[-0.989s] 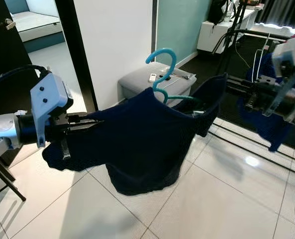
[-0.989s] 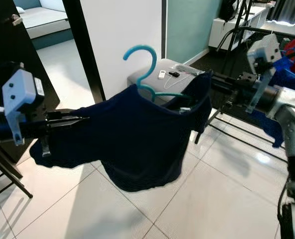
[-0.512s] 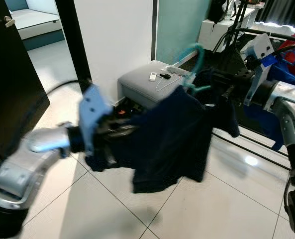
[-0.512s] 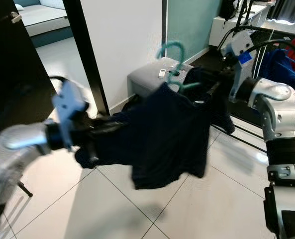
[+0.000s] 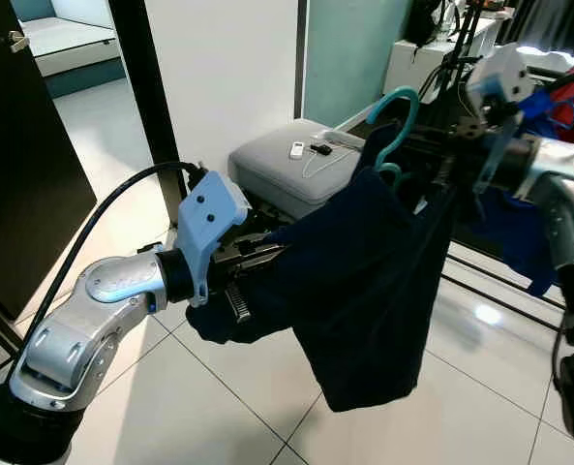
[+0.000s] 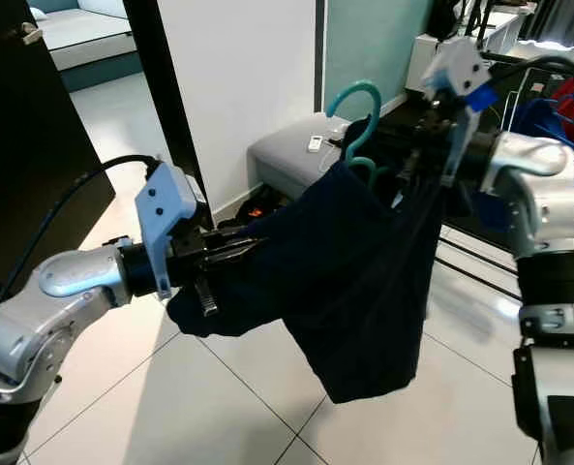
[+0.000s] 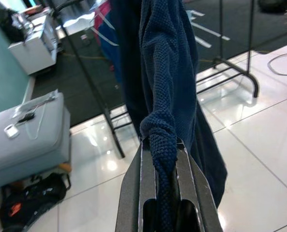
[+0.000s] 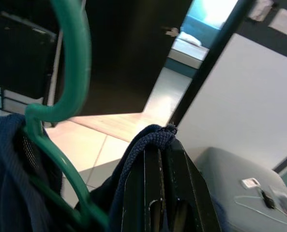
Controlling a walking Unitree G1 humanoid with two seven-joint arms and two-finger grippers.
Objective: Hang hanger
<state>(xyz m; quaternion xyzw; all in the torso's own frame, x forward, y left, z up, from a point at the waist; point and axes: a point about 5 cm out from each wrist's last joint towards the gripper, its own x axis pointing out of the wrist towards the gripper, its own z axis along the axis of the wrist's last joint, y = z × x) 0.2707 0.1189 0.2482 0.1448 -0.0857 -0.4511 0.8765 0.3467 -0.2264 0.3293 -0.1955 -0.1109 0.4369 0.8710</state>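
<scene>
Your left gripper [image 5: 267, 260] is clamped on one edge of the dark blue garment [image 5: 364, 291]; your right gripper [image 6: 417, 160] is closed on the opposite edge, higher up. Between them the garment hangs in a sagging fold above the white tiled floor [image 5: 219, 417]. The teal hanger [image 5: 393, 126] sits inside the garment's neck, its hook rising just beside your right gripper. Behind stand a grey padded stool and a black clothes rack [image 7: 230, 63].
</scene>
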